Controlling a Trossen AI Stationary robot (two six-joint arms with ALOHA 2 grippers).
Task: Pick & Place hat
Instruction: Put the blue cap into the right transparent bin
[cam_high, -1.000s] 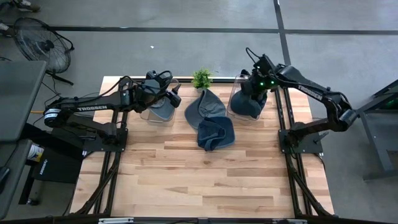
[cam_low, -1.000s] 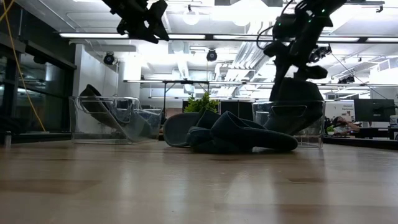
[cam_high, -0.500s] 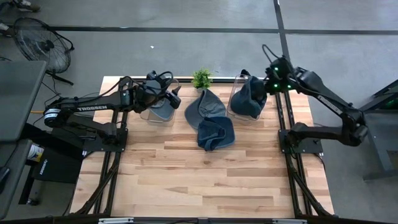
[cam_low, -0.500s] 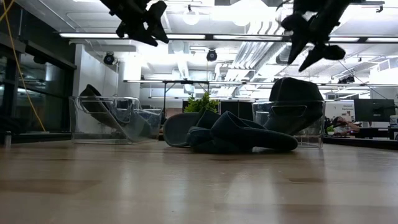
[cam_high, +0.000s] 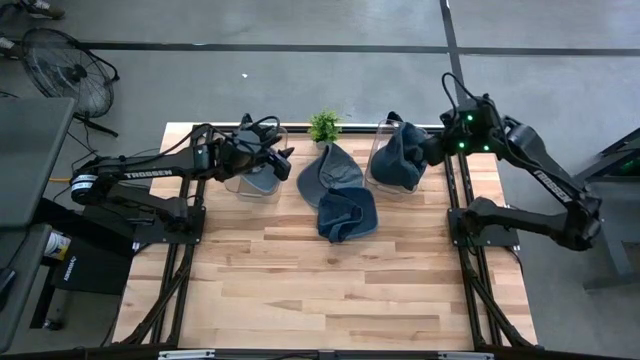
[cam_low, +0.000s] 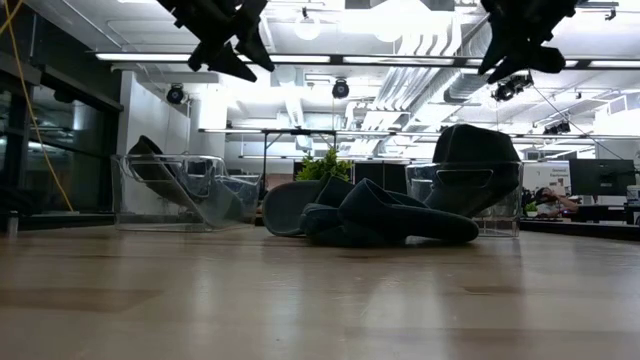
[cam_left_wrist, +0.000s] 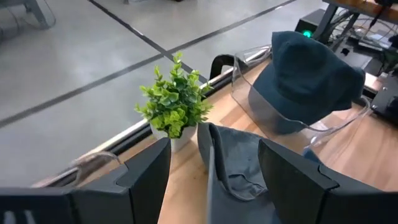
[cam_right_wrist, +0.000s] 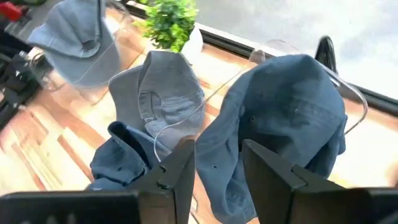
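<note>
- Backing off now, the right gripper (cam_high: 437, 148) has pulled up and away from the right bin (cam_high: 381, 150) since a second ago, when it was pressed down on the hat there; its fingers stand apart with nothing between them.
- That hat in the right bin (cam_high: 401, 160) stays behind, slumped over the clear wall, crown bulging above the rim in the low view.
- Over on the other side, the left gripper (cam_high: 281, 155) hovers above the left bin (cam_high: 262, 132), jaws spread and empty, much where it was before; a grey-blue hat (cam_high: 258, 178) lies inside that bin.
- Two more hats wait on the table (cam_high: 340, 290) between the bins: a flattened hat (cam_high: 328, 172) just by the small plant (cam_high: 323, 126), and a crumpled hat (cam_high: 347, 214) touching its near edge.
- Handling call: these look like soft, light cloth, with stiffness only in the brims, so the crowns will sag and fold when lifted.
- Best hold is probably a pinch on a raised fold or the brim edge, where the fabric doubles up; a flat panel would likely slide out from between the fingers.
- Watch for the two table hats dragging each other, since they overlap.
</note>
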